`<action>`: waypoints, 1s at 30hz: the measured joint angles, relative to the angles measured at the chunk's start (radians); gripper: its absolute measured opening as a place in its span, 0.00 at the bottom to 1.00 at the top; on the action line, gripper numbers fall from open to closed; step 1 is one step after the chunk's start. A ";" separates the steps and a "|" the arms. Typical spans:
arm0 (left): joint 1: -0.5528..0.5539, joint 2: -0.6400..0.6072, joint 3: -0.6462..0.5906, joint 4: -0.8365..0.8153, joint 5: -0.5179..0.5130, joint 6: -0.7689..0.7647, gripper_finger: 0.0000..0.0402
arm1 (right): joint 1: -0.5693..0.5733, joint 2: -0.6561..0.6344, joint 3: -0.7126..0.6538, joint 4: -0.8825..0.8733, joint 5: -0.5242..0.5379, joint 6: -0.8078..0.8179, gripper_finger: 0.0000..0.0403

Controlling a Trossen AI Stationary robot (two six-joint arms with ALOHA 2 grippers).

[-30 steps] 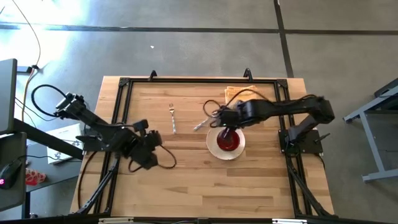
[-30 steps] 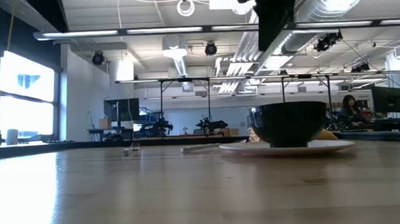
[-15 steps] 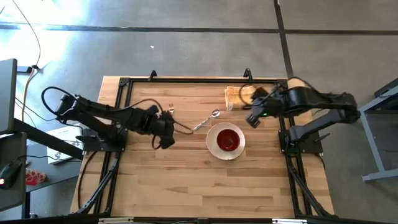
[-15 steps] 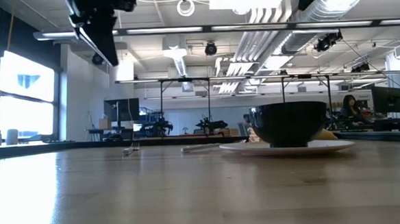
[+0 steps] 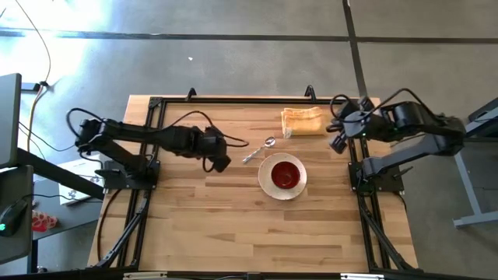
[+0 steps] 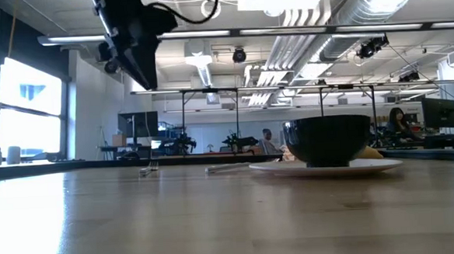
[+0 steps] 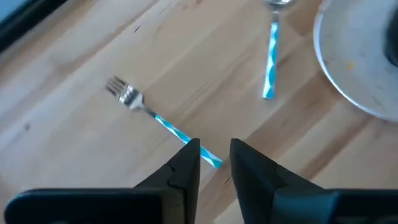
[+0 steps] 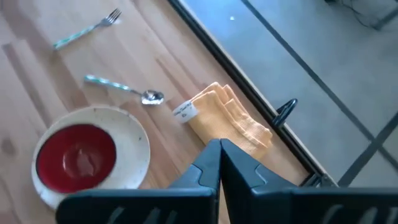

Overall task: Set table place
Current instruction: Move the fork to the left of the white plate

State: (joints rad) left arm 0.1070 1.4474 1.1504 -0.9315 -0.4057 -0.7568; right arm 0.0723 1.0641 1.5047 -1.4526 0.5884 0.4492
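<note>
Left hand now above fork

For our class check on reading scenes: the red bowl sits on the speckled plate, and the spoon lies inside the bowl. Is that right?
Not quite. The red bowl does sit on the speckled plate, but the spoon lies on the table beside the plate, not inside the bowl. The high view shows this.
</note>
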 joint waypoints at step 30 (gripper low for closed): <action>0.223 0.291 0.000 -0.028 0.081 -0.266 0.51 | 0.000 -0.220 0.000 -0.070 -0.124 -0.074 0.00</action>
State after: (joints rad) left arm 0.3302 1.7382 1.1507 -0.9597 -0.3250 -1.0232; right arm 0.0727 0.8444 1.5043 -1.5227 0.4644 0.3754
